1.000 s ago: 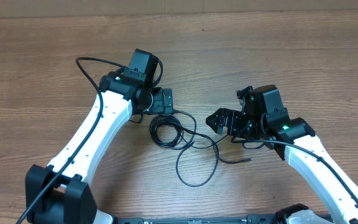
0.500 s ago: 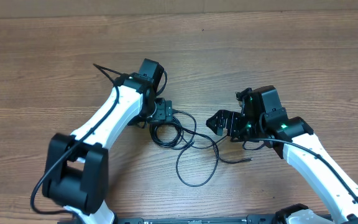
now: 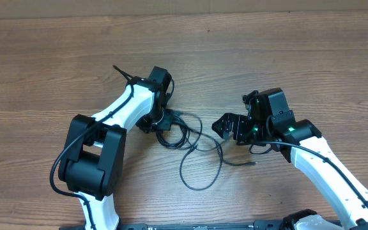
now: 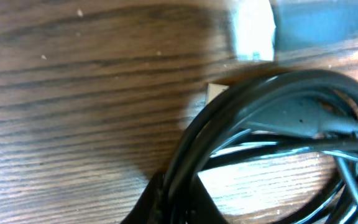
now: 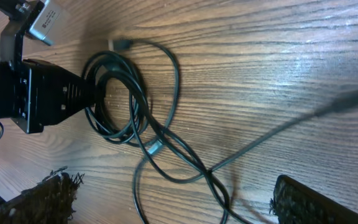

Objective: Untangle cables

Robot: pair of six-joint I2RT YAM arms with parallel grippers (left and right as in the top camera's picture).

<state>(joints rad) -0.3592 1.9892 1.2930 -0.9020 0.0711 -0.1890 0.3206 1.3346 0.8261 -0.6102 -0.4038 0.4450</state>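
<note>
The cables point(image 3: 200, 167) are thin black cords on the wooden table: a small coil point(image 3: 173, 134) in the middle, a wider loop below it, and a loose end point(image 3: 251, 162) trailing right. My left gripper point(image 3: 163, 120) is shut on the coil's upper left edge. In the left wrist view, several cable strands point(image 4: 260, 106) run down into the left gripper point(image 4: 179, 199). My right gripper point(image 3: 225, 124) stands open just right of the cables, touching nothing. In the right wrist view the coil point(image 5: 124, 99) lies ahead of the right gripper point(image 5: 179, 205), with the left gripper point(image 5: 95, 93) clamped on it.
Bare wood table point(image 3: 286, 51) surrounds the cables. The left arm's white link point(image 3: 117, 115) slants down to its base point(image 3: 91, 160) at the lower left. The right arm's link point(image 3: 331, 172) runs to the lower right. A small plug point(image 5: 122, 43) lies at the coil's top.
The left arm swung its elbow right and pushed its gripper onto the coil, then shut on it. The coil shifted slightly. The right arm has not moved.
</note>
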